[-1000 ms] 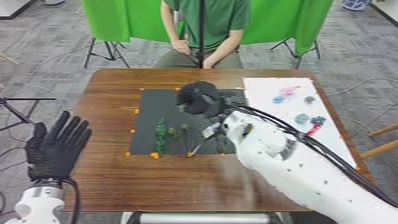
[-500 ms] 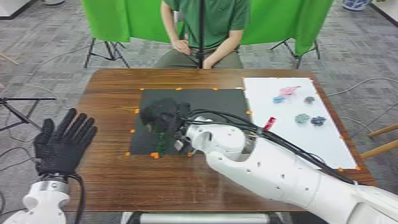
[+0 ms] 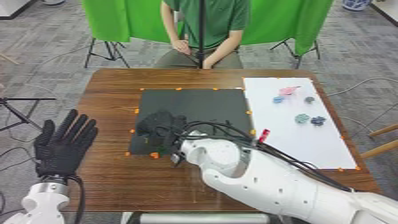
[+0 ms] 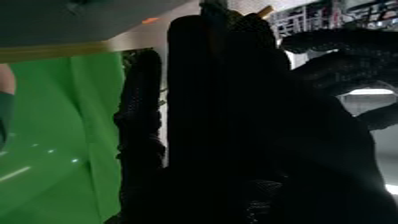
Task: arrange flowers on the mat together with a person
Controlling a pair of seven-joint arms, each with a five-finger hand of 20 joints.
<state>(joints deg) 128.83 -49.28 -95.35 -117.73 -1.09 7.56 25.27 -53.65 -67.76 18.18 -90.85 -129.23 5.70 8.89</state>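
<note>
My right hand (image 3: 160,126) is over the near left part of the dark mat (image 3: 213,102), hiding much of what lies there. A bit of green stem (image 3: 162,149) shows at its near side. In the right wrist view, the right hand (image 4: 222,115) has some dark green leafy bits (image 4: 133,54) beside it; whether it holds them I cannot tell. My left hand (image 3: 64,145) hovers by the table's left edge with fingers spread straight. Pink (image 3: 289,90), light blue (image 3: 278,100), grey-blue (image 3: 309,100), pale green (image 3: 302,118) and dark blue (image 3: 318,120) flowers lie on the white sheet.
The white sheet (image 3: 298,145) lies right of the dark mat on the brown table (image 3: 115,185). Orange marks line the borders of both. My right arm crosses the near right part of the table and the sheet's near left corner.
The right hand has swung from the mat's far middle to its near left, coming over the green stems. The left hand has shifted slightly to the right.
</note>
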